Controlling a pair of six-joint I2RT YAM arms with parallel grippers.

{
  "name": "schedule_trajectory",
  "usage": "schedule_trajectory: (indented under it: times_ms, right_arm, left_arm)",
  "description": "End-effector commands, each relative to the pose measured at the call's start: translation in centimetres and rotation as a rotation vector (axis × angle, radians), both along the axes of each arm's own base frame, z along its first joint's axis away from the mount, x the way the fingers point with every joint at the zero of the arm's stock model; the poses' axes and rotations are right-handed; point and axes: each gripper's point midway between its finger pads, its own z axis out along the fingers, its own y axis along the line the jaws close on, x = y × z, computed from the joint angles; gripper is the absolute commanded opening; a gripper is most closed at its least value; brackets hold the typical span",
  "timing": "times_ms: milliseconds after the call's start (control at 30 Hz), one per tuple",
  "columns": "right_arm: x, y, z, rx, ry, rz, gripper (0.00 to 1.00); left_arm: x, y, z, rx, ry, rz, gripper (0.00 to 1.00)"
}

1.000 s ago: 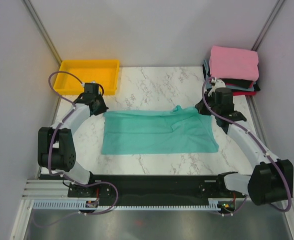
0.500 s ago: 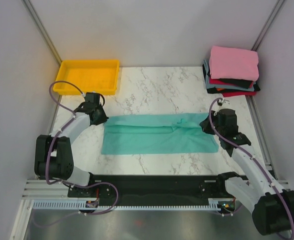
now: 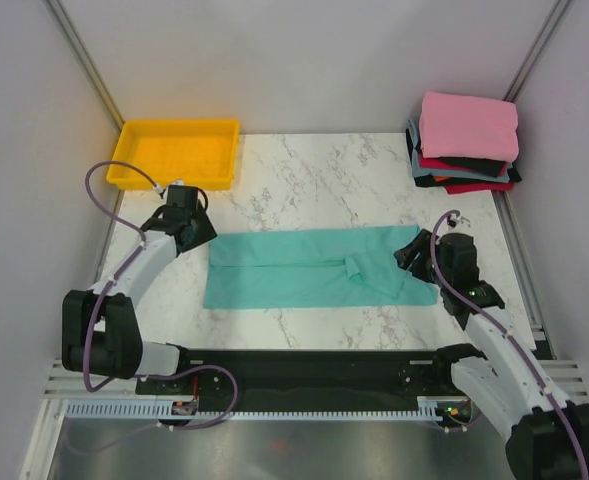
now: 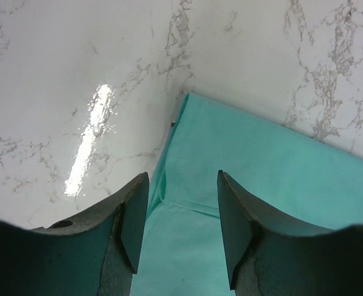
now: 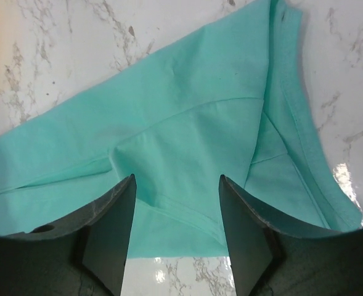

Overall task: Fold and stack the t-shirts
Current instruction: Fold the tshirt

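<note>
A teal t-shirt (image 3: 314, 268) lies flat in the middle of the marble table, folded lengthwise into a long strip. My left gripper (image 3: 202, 238) hovers open over its far left corner (image 4: 230, 166), nothing between the fingers. My right gripper (image 3: 412, 254) stands open above the shirt's right end (image 5: 193, 148), where a sleeve fold bunches up. A stack of folded t-shirts (image 3: 466, 140), pink on top with black, red and grey-blue beneath, sits at the far right corner.
A yellow plastic tray (image 3: 178, 152) stands at the far left corner. Grey walls close in the table on three sides. Bare marble (image 3: 314, 175) lies between the tray and the stack, and a narrow strip (image 3: 314, 325) in front of the shirt.
Both grippers went from shut to open, letting go of the teal shirt's far edge. The upper half now lies folded forward, a narrower strip. The right arm drew toward me.
</note>
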Motion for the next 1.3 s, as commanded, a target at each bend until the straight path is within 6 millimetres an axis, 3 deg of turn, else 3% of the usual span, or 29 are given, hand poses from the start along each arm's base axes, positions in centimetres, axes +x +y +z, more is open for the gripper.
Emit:
schedule_trajectory:
  times_ms: [0,67,133,200,233,267,300,367,467,500,567,600,633,667,700,733,767,800,833,867,900,933,967,1000,1033,1067,1100,1133,1267]
  right_arm:
    - [0.8,2.1,-1.9,0.082,0.11,0.042,0.64]
    - [1.1,2.7,-4.2,0.083,0.192,0.057,0.64]
    - [2.1,2.7,-4.8,0.066,0.215,0.061,0.65]
    - [3.3,2.9,-5.8,0.033,0.258,0.077,0.66]
    - [3.4,2.9,-7.4,0.018,0.319,0.086,0.66]
    - [3.7,3.0,-7.7,0.008,0.339,0.097,0.66]
    - [4.9,3.2,-7.2,-0.001,0.332,0.107,0.66]
    - [5.3,2.8,-9.2,-0.039,0.402,0.097,0.65]
    - [7.0,2.4,-10.3,-0.074,0.426,0.071,0.65]
    - [8.5,2.2,-9.8,-0.09,0.401,0.051,0.65]
    - [9.8,2.1,-11.4,-0.109,0.433,0.038,0.65]
    - [12.2,2.7,-10.2,-0.101,0.393,0.045,0.65]
    - [12.9,2.9,-11.9,-0.105,0.433,0.052,0.65]
    - [14.1,3.2,-12.0,-0.099,0.428,0.058,0.64]
    - [16.9,4.0,-10.4,-0.085,0.376,0.067,0.64]
    - [17.5,4.4,-12.0,-0.083,0.412,0.077,0.64]
    - [18.6,4.9,-12.1,-0.078,0.405,0.085,0.64]
    - [21.3,5.7,-10.5,-0.064,0.349,0.094,0.64]
    - [21.8,6.6,-12.2,-0.054,0.377,0.117,0.64]
    - [22.7,7.3,-12.5,-0.049,0.371,0.14,0.64]
    - [25.2,8.1,-10.9,-0.037,0.317,0.154,0.63]
    - [25.8,8.6,-13.2,-0.039,0.348,0.159,0.64]
    - [26.6,9.4,-13.5,-0.018,0.341,0.175,0.63]
    - [28.9,10.5,-12.0,0.003,0.288,0.195,0.63]
    - [29.1,11.4,-14.4,0.015,0.319,0.213,0.63]
    - [30.9,12.9,-12.9,0.045,0.268,0.246,0.63]
    - [31.4,13.7,-13.1,0.059,0.26,0.261,0.63]
    - [31.3,15.0,-15.2,0.061,0.283,0.285,0.63]
    - [33.6,16.2,-15.2,0.055,0.237,0.276,0.64]
  left_arm:
    - [1.9,-1.9,1.8,0.01,-0.059,-0.035,0.55]
    - [2.5,-4.2,1.1,0.022,-0.042,-0.117,0.55]
    - [3.3,-7.0,1.0,0.008,-0.043,-0.207,0.55]
    - [3.6,-8.5,-1.1,0.004,0.016,-0.27,0.55]
    - [3.7,-10.2,-1.3,-0.043,0.03,-0.329,0.54]
    - [3.6,-10.7,-2.8,-0.051,0.073,-0.359,0.53]
    - [3.5,-11.2,-3.1,-0.065,0.086,-0.376,0.52]
    - [3.0,-11.7,-4.0,-0.089,0.121,-0.391,0.52]
    - [1.8,-12.1,-5.4,-0.11,0.168,-0.397,0.52]
    - [1.3,-12.2,-5.9,-0.116,0.188,-0.402,0.52]
    - [0.3,-12.8,-6.3,-0.154,0.216,-0.413,0.52]
    - [-0.2,-13.0,-6.5,-0.17,0.228,-0.418,0.51]
    - [-1.3,-13.5,-6.8,-0.192,0.248,-0.426,0.51]
    - [-1.9,-13.8,-6.9,-0.199,0.255,-0.434,0.51]
    - [-2.5,-14.0,-6.9,-0.204,0.261,-0.44,0.51]
    - [-3.9,-14.2,-7.1,-0.215,0.276,-0.443,0.51]
    - [-4.7,-14.4,-7.2,-0.23,0.287,-0.437,0.52]
    - [-5.6,-14.6,-7.4,-0.247,0.299,-0.43,0.51]
    - [-7.9,-15.2,-8.3,-0.278,0.344,-0.427,0.51]
    - [-8.5,-16.1,-8.0,-0.304,0.328,-0.442,0.51]
    - [-11.0,-17.0,-8.8,-0.312,0.366,-0.481,0.51]
    - [-12.1,-18.1,-8.8,-0.353,0.379,-0.473,0.51]
    - [-13.0,-18.8,-8.6,-0.372,0.375,-0.483,0.51]
    - [-14.5,-20.0,-8.9,-0.397,0.381,-0.521,0.51]
    - [-15.1,-20.8,-8.8,-0.435,0.388,-0.504,0.52]
    - [-15.7,-21.6,-8.6,-0.464,0.384,-0.516,0.51]
    - [-16.4,-23.2,-8.2,-0.501,0.374,-0.564,0.51]
    - [-16.7,-23.7,-8.0,-0.51,0.378,-0.562,0.51]
    - [-17.2,-25.3,-7.6,-0.499,0.393,-0.592,0.51]
